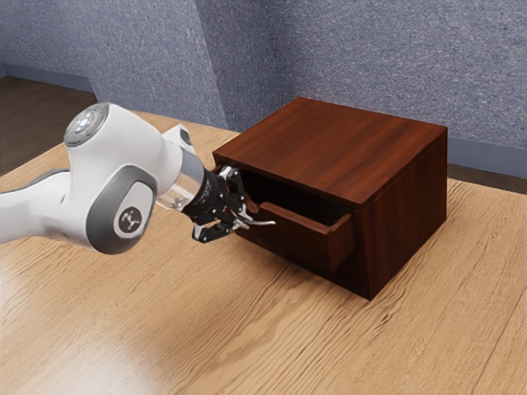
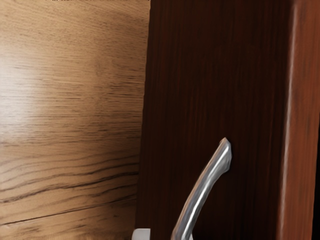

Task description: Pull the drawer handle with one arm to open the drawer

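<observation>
A dark wooden cabinet point(image 1: 346, 144) stands on the table with its single drawer point(image 1: 300, 237) pulled partway out, leaving a dark gap above the drawer front. A curved silver handle point(image 1: 258, 220) sticks out of the drawer front. My black gripper point(image 1: 233, 216) comes in from the exterior view's left and is shut on the handle's near end. In the wrist view the handle point(image 2: 207, 190) rises from under my hand across the dark drawer front point(image 2: 210, 75).
The light wooden table point(image 1: 247, 329) stretches wide around the cabinet, with open room on the exterior view's left and front. A blue-grey wall stands behind. The table surface point(image 2: 70, 100) also lies beside the drawer front in the wrist view.
</observation>
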Tool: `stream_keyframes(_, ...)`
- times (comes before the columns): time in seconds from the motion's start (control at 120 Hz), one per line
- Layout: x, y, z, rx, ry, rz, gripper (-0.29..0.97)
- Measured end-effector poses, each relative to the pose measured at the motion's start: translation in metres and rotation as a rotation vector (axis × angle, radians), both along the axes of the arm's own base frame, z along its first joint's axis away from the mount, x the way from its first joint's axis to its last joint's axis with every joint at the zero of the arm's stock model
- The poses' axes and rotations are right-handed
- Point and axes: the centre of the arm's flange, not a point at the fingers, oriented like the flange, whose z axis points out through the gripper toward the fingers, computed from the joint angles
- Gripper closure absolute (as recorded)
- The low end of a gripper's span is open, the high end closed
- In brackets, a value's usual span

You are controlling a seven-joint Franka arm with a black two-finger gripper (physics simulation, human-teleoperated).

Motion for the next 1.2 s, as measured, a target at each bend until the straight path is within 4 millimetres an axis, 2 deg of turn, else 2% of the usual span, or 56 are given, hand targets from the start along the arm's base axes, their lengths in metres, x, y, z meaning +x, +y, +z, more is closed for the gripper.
stream_keyframes(0.367,-0.023,0.0,0.0,-0.019,0.001,0.0,0.77)
stream_keyframes(0.55,-0.043,0.002,0.001,-0.031,-0.007,-0.001,0.79)
stream_keyframes(1.058,-0.114,0.01,0.012,-0.042,-0.053,0.02,0.78)
stream_keyframes(1.2,-0.123,0.012,0.011,-0.046,-0.054,0.027,0.79)
